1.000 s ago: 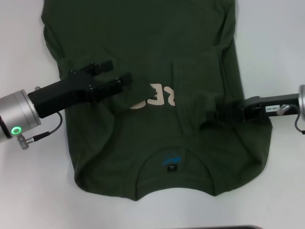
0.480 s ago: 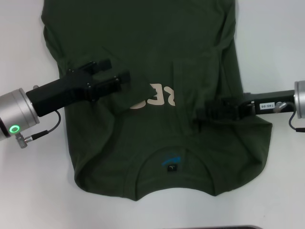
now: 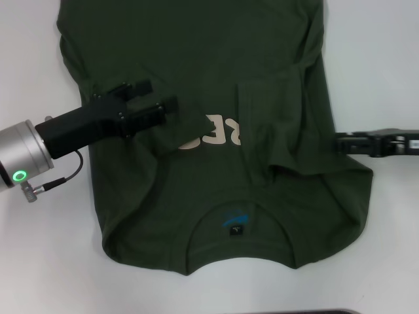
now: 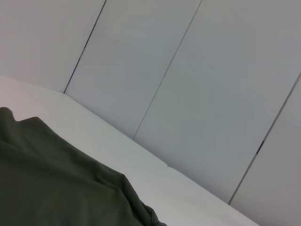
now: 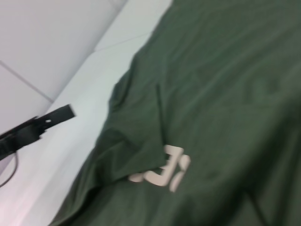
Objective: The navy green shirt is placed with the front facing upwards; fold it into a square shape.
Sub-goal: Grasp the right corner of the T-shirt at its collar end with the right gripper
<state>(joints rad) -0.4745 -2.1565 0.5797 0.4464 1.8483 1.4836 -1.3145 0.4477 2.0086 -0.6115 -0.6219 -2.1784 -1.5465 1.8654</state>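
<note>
Left gripper, fingers apart over the folded sleeve, has the shirt running twelve-to-six at three o'clock; right gripper's state is unreadable.

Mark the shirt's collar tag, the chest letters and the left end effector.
collar tag (image 3: 236,229), head view, black square inside the neckline
chest letters (image 3: 222,133), head view, cream print
left end effector (image 3: 157,96), head view, between the fingertips

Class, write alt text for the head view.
A navy green shirt lies on a white table, both sleeves folded inward. The left gripper rests on its left fold; the right gripper sits at its right edge.
</note>
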